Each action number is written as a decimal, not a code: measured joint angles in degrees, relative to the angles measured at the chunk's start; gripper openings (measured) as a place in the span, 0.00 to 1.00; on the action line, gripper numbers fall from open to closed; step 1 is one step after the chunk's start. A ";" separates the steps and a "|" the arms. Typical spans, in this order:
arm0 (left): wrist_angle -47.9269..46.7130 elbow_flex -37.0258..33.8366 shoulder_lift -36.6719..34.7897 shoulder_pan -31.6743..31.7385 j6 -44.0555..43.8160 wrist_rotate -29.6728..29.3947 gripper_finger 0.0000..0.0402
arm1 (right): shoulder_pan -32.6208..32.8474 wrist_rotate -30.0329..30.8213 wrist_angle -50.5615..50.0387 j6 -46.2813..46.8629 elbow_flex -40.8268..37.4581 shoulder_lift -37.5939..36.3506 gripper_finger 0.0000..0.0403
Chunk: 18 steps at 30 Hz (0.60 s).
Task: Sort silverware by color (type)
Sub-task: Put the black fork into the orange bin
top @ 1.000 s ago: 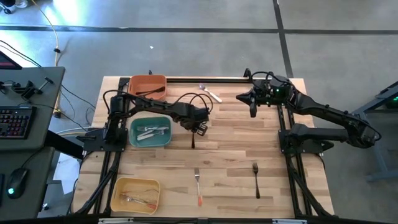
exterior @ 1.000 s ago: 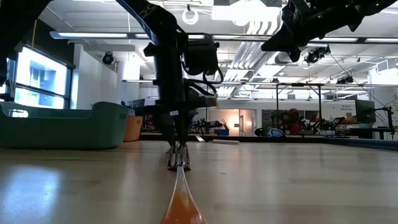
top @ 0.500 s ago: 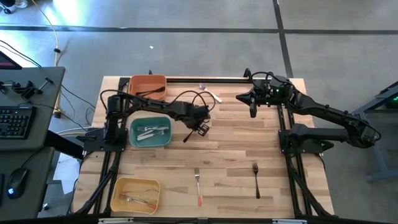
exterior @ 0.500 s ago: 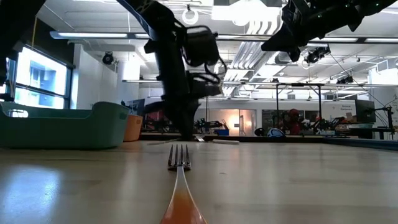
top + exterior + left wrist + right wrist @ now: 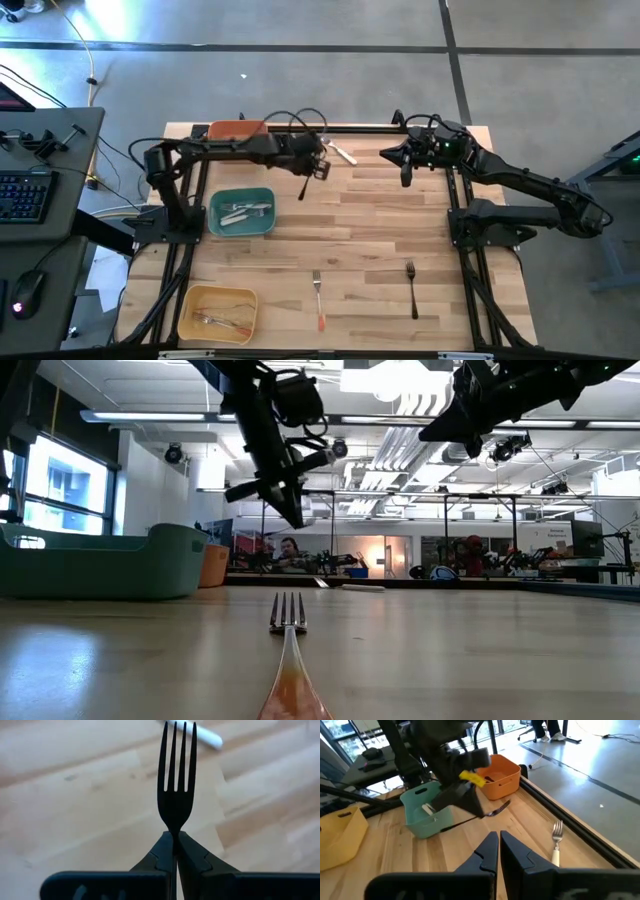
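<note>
Left claw (image 5: 174, 851): you see it clamped tight on the handle of the black fork (image 5: 176, 780), lifted clear above the table (image 5: 380, 230).
Black fork: gripped in the left claw, its tines projecting straight out past the fingertips.
White-handled fork (image 5: 340, 151): lying on the table just beyond the left claw.
Orange bin (image 5: 232, 130): beside the left claw, partly hidden under its arm.
Teal bin (image 5: 241, 212): near the left claw, holding pale silverware.
Right claw (image 5: 498, 851): you find it pressed fully together with nothing in it, raised well away from the left claw.
Orange-handled fork (image 5: 318, 296): far from both claws.
Second black fork (image 5: 411, 286): on the table, far from both claws.
Yellow bin (image 5: 219, 313): farthest from the left claw.
</note>
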 joint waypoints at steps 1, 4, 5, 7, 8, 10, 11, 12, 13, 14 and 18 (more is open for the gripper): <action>-0.07 0.00 -0.30 0.82 0.02 -0.28 0.00 | 0.00 0.00 0.21 0.72 0.00 0.00 0.00; 0.02 0.01 -0.99 3.72 -0.48 -0.79 0.00 | 0.00 0.00 0.45 1.23 0.00 0.00 0.00; 0.33 0.00 -1.05 4.87 -0.57 -0.71 0.00 | 0.00 0.00 0.45 1.24 0.00 0.00 0.00; 1.62 0.01 -1.04 7.03 -0.55 -0.05 0.00 | 0.00 0.00 0.45 1.27 0.00 0.00 0.00; 2.06 0.01 -1.03 8.08 -0.30 0.66 0.00 | 0.00 0.00 0.48 1.27 0.00 0.00 0.00; 3.17 0.01 -1.03 9.82 0.47 1.84 0.00 | 0.00 0.03 0.52 1.32 0.00 0.00 0.00; 3.28 -0.05 -1.04 10.54 0.85 2.34 0.00 | 0.00 0.03 0.51 1.36 0.00 0.00 0.00; 3.63 -0.37 -1.05 11.22 0.92 2.64 0.00 | 0.00 0.03 0.51 1.40 0.00 0.00 0.00; 4.38 -0.90 -1.05 11.84 0.90 3.05 0.00 | 0.00 0.03 0.51 1.77 0.00 0.00 0.00; 5.46 -1.72 -1.23 12.52 0.86 3.68 0.00 | 0.00 0.03 0.51 1.92 0.00 0.00 0.00; 14.14 -8.10 -4.02 15.13 -2.43 6.27 0.00 | -0.02 0.07 0.51 1.50 0.00 0.01 0.00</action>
